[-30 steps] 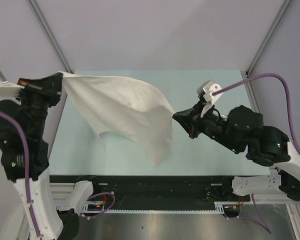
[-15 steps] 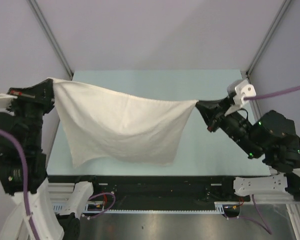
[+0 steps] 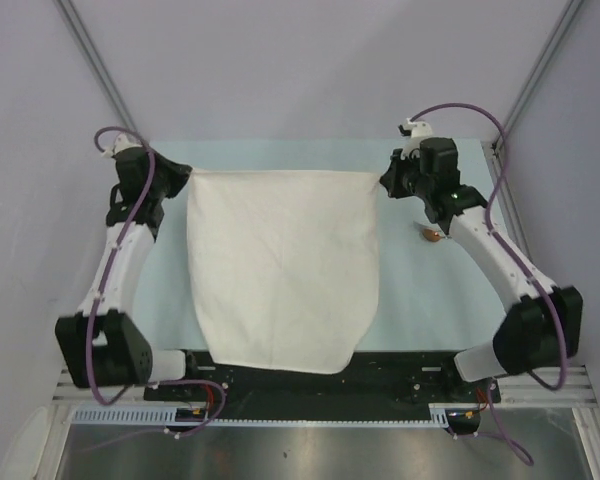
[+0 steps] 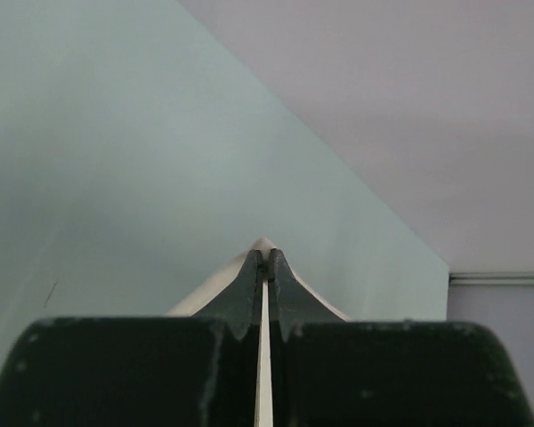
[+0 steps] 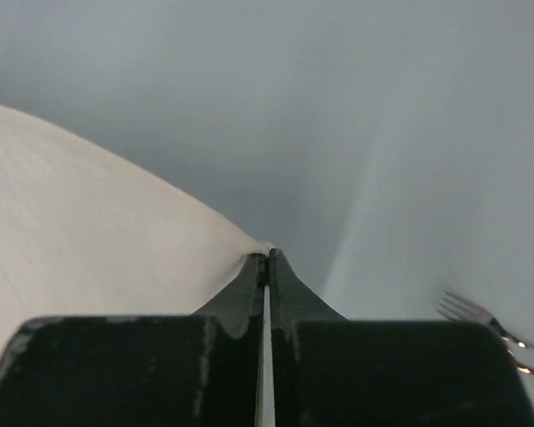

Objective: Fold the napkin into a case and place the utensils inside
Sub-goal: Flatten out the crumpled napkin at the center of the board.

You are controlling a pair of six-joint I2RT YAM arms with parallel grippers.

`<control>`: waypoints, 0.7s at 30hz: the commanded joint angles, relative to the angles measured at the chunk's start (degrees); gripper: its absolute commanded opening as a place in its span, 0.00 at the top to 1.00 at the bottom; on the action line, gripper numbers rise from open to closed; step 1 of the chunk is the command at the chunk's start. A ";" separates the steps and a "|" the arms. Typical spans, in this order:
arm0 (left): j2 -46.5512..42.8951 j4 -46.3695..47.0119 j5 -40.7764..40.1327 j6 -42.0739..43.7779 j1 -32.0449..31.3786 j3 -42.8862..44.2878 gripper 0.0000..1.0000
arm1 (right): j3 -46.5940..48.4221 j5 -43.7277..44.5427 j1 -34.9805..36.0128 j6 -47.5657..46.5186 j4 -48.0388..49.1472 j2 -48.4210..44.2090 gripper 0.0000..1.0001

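Across the table (image 3: 280, 155) — napkin (image 3: 280, 270), long axis far-to-near.

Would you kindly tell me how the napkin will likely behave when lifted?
Probably floppy: the napkin, pinched at two corners by the left gripper and right gripper, has rounded free corners. Likely thin and light: the jaws look shut on it.

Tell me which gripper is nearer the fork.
Right. The right gripper, pinching a napkin corner, has the fork close beside it; the left gripper pinches the other far corner, across the napkin from the fork.
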 commanded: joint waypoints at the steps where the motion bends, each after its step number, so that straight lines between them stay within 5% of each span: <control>1: 11.47 15.62 3.80 -0.34 -0.62 3.00 1.00 | 4.05 -4.36 -1.91 -0.33 10.87 11.19 1.00; 5: 24.20 18.79 7.06 -2.97 -0.80 7.14 1.00 | 12.75 -3.30 -4.63 -1.83 9.81 21.15 1.00; 12: 33.36 17.31 6.61 -4.20 -1.24 13.74 1.00 | 24.19 -7.08 -5.87 -2.62 3.58 32.15 1.00; 21: 28.12 17.74 8.47 -4.82 -2.38 11.02 1.00 | 21.56 -5.23 -4.64 -3.32 1.73 27.08 1.00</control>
